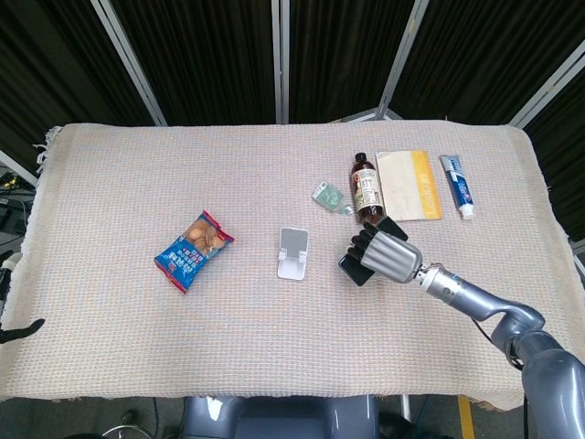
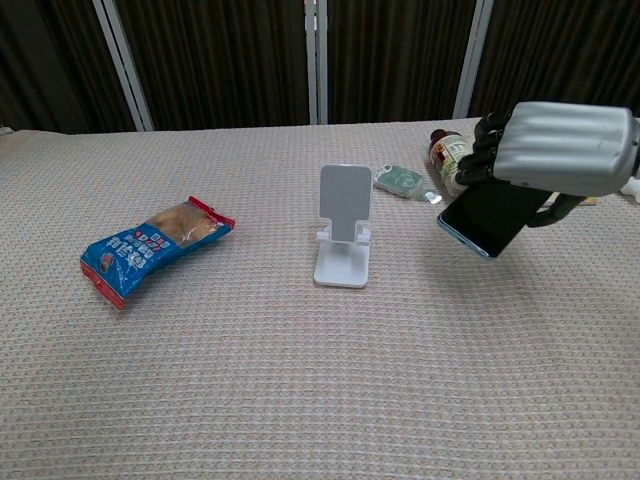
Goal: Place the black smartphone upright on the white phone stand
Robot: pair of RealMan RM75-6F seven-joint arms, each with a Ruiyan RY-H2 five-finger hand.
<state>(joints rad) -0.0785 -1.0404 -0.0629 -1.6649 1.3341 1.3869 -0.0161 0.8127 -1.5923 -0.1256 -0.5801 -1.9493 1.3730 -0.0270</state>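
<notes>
right hand (image 2: 555,150) at right of frame, fingers wrapped around black smartphone (image 2: 492,218), phone tilted and clear of the cloth, white phone stand (image 2: 342,240) upright at centre, well apart to its left, brown bottle (image 1: 367,188) just behind hand, snack packet (image 2: 150,246) at left, left hand partly in view at the left edge

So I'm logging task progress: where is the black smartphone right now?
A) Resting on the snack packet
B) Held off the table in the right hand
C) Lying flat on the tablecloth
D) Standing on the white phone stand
B: the right hand grips the black smartphone clear of the cloth in the chest view, to one side of the white phone stand, which holds nothing.
</notes>
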